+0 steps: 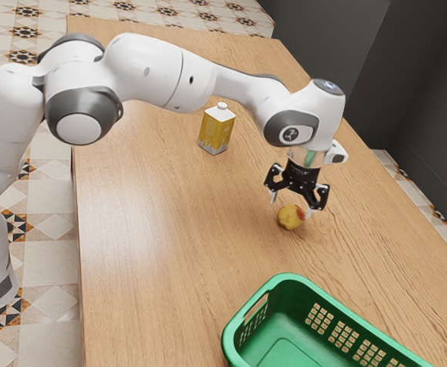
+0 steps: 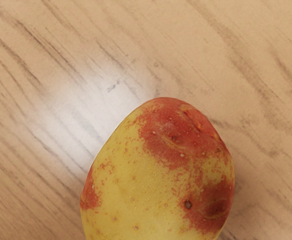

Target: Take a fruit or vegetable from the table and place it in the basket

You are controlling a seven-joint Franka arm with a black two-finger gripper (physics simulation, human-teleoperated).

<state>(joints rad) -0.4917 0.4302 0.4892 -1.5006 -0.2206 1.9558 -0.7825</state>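
Note:
My gripper (image 1: 293,213) is open above the table, its two fingers spread wide and pointing down. Just beneath and partly between the fingertips lies a yellow fruit or vegetable with red patches (image 1: 289,218), resting on the wood. In the wrist view the same yellow-and-red piece (image 2: 155,170) appears large, close under the hand. The green basket (image 1: 290,280) stands nearer the exterior view's lower edge, apart from the gripper; its visible floor is bare.
A yellow carton with a white cap (image 1: 216,130) stands upright farther back on the wooden table (image 1: 154,229). The table's far long edge runs behind the hand, beside a dark wall.

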